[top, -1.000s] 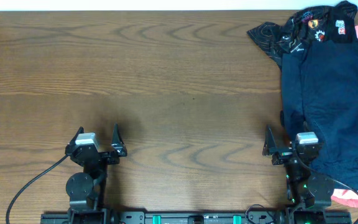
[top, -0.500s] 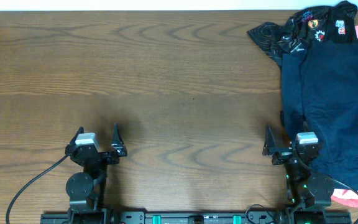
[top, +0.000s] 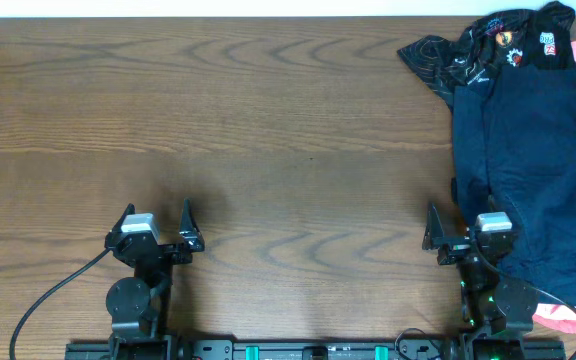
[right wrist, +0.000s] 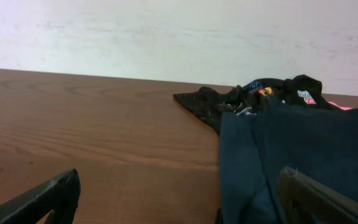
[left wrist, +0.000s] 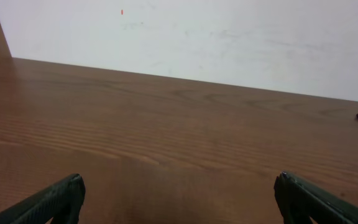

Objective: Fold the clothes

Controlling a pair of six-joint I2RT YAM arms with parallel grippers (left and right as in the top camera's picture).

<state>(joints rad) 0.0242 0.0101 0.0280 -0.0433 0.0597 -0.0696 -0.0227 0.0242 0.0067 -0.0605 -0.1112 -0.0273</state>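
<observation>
A pile of dark navy clothes (top: 543, 160) lies unfolded at the table's right side and shows in the right wrist view (right wrist: 297, 155). My right gripper (top: 465, 232) is open and empty at the pile's near left edge; its right finger hovers over the navy cloth (right wrist: 185, 199). My left gripper (top: 156, 225) is open and empty over bare wood at the near left (left wrist: 179, 199), far from the clothes.
A black garment with white lines and colourful patches (top: 483, 45) lies at the back of the pile, also in the right wrist view (right wrist: 247, 96). A coral-pink garment (top: 566, 318) pokes out under the pile at the near right. Wooden table (top: 268, 130); white wall behind (left wrist: 197, 37).
</observation>
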